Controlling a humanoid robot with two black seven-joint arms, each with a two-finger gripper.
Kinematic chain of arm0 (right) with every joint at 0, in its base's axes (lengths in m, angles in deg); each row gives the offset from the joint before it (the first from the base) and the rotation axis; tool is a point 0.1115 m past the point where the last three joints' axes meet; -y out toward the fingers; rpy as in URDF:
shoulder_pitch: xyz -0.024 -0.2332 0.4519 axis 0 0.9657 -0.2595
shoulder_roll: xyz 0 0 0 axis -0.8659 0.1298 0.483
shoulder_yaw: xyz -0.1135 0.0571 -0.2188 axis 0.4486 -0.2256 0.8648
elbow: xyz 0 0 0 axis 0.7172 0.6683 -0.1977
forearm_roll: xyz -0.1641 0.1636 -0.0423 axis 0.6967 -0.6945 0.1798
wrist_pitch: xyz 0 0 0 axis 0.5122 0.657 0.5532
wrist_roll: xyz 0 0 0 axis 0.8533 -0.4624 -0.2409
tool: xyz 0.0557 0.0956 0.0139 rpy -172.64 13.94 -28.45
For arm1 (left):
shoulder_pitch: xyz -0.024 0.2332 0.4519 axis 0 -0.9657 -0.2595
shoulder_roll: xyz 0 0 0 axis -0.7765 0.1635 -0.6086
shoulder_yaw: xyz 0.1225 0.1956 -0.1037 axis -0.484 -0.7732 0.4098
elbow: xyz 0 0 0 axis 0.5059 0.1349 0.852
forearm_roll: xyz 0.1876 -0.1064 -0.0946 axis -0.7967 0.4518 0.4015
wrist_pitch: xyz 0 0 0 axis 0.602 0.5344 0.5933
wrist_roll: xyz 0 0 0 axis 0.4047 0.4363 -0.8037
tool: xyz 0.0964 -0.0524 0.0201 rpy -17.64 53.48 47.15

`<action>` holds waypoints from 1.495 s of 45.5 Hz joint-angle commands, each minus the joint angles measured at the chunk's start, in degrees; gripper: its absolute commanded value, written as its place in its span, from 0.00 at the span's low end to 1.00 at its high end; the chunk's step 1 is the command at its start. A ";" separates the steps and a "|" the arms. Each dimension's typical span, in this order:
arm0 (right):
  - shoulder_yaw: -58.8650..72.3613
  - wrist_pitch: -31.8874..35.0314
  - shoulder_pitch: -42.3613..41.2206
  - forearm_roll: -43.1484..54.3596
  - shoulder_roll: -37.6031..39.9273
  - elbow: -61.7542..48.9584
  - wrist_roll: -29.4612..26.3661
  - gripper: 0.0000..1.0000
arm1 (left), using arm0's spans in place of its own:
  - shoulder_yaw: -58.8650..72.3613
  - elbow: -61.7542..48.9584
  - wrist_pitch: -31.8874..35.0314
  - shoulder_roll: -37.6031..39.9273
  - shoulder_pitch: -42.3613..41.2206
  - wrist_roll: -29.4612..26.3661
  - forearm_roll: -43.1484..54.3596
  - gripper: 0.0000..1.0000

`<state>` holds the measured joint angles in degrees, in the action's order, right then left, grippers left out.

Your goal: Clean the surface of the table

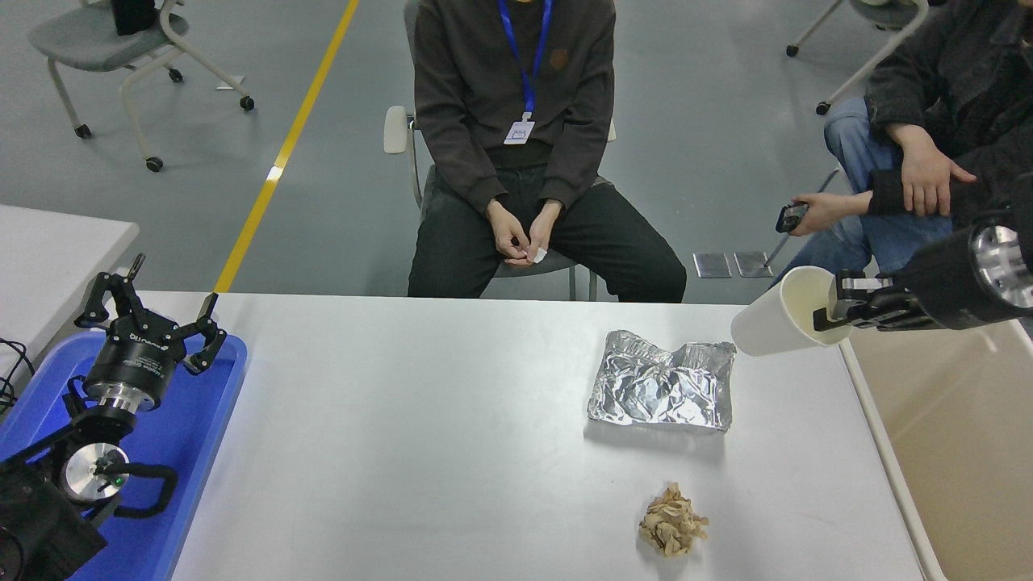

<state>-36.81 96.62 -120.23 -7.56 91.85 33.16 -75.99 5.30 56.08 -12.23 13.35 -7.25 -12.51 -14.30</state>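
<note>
head view was what we had to go on, looking forward and down over the table surface [420,452], which filled the middle and lower part of the picture. on its right half we saw a crumpled sheet of aluminium foil [663,392] lying flat, and nearer the camera, well apart from it, a small wad of brown paper [672,522].

the right claw [839,311] reached in from the right edge, pinching the rim of a white paper cup [779,324], one finger inside the mouth and the rest outside. the cup was tilted almost onto its side, mouth toward the claw, held in the air above the table's right far corner and just beside the rim of a beige bin [880,452] that stood against the table's right edge.

the left claw [150,316] sat at the lower left with its fingers spread, gripping nothing, over a blue tray [202,452] at the table's left end.

beyond the far edge we saw a person [516,137] seated on a chair with hands together in the lap, and a second person [928,137] at the upper right holding a small dark device.
</note>
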 commanded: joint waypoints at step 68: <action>-9.32 -6.26 45.65 -4.42 -22.70 -79.31 25.24 0.00 | 0.00 -0.08 0.00 0.01 0.00 -0.01 0.00 1.00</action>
<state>-45.60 90.45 -79.35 -11.73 76.70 -32.43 -52.82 5.30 56.06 -12.23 13.36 -7.25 -12.52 -14.31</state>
